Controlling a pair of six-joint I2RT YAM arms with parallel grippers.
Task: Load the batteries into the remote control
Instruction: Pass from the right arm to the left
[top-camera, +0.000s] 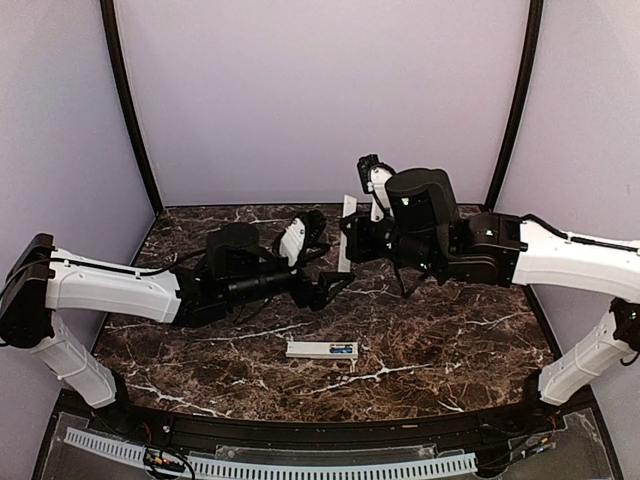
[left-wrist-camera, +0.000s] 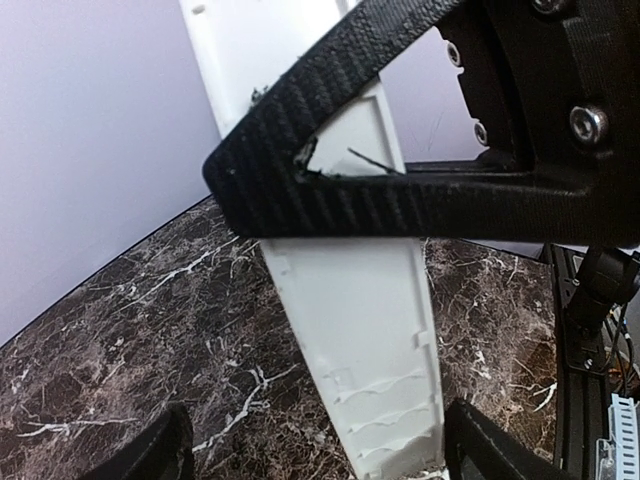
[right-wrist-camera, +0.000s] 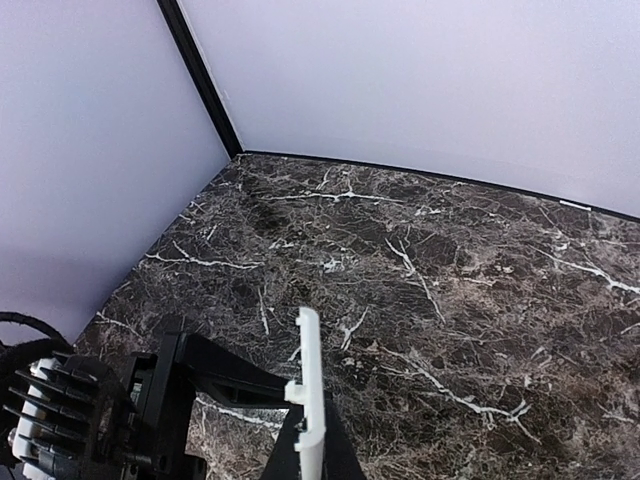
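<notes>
**R pincer pinches cover panel upright; remote w/ cells lies flat on table**

The dark brown, white-veined marble table (top-camera: 450, 340) carries everything. The right gripper (top-camera: 347, 240), a black two-finger pincer, is clamped tight on a thin white plastic cover panel (left-wrist-camera: 350, 330). The panel is a long strip w/ small clip ridges on one face, held upright over mid-table. Going by shape, it's prob the remote's back lid. The left gripper (top-camera: 335, 285) is spread wide, fingers either side of the panel's lower end. It grips nothing, and no clear contact shows.

The slim white rectangular remote control (top-camera: 308, 349) lies flat at front-centre, well apart from both grippers. The tiny blue cylindrical batteries (top-camera: 341, 350) sit at its right end, seemingly in the bay.

Handling: the panel looks light and stiff but thin, so it could flex or snap at the clips. The plastic is smooth, likely slippy. Best taken by the long edges near the middle, off the clips. The remote is light and may skate on the polished marble when pressed, so brace it.

Hard to tell: cell count and whether they're fully seated, too small. The panel's top is cropped in the left wrist view, and the R wrist view shows it edge-on only. The remote's dark window isn't visible.
</notes>
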